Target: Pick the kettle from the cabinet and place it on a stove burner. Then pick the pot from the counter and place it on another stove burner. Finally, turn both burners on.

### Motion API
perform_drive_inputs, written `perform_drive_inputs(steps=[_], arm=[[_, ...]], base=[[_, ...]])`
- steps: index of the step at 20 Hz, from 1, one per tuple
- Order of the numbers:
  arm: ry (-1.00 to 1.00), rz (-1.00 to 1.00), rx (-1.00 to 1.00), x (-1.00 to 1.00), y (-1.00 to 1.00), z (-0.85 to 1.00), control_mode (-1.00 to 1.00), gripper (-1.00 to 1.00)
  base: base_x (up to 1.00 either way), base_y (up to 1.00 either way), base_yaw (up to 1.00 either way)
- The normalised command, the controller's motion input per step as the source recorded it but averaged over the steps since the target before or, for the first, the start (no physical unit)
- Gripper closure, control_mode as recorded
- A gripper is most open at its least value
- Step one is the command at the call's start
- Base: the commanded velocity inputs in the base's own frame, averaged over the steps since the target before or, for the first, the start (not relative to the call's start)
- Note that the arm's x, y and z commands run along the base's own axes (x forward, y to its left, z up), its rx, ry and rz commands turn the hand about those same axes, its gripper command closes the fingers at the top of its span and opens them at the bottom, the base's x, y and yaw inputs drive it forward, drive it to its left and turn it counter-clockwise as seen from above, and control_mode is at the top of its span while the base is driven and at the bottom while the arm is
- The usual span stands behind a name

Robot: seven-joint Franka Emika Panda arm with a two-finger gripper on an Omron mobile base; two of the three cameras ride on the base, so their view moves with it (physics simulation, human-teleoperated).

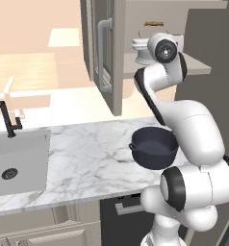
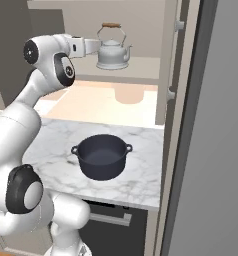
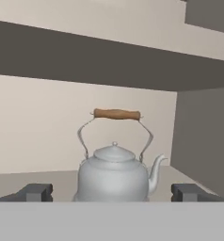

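Gripper, jaws wide apart, faces the kettle straight ahead on the cabinet shelf; rigid, probably light metal, best grasped at its wooden handle bar.

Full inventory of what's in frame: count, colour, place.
kettle: 1, silver-grey with brown handle bar, upright on the cabinet shelf, straight ahead of the fingers
cabinet: 1, beige-grey, above the counter, door swung open
pot: 1, dark blue-grey, on the counter below the cabinet
counter: 1, white marble with grey veins
sink: 1, pale, set in the counter's left end
faucet: 1, black, behind the sink
gripper: 1, dark fingers open, either side of the kettle, not touching it
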Motion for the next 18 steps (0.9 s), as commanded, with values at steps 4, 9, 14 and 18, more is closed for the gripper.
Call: perform_drive_inputs(steps=[4,9,14,18], arm=[[0.00,-0.05,-0.03,0.20,0.08,0.02,-1.00,-1.00],[0.00,-0.02,-0.02,0.22,0.02,0.00,-1.00,-1.00],[0.00,0.00,-0.01,0.26,0.00,0.00,-1.00,-1.00],[0.00,-0.01,0.00,0.26,0.00,0.02,-1.00,-1.00]], base=[[0.00,0.00,0.00],[0.00,0.00,0.00],[0.00,0.00,0.00],[0.00,0.00,0.00]])
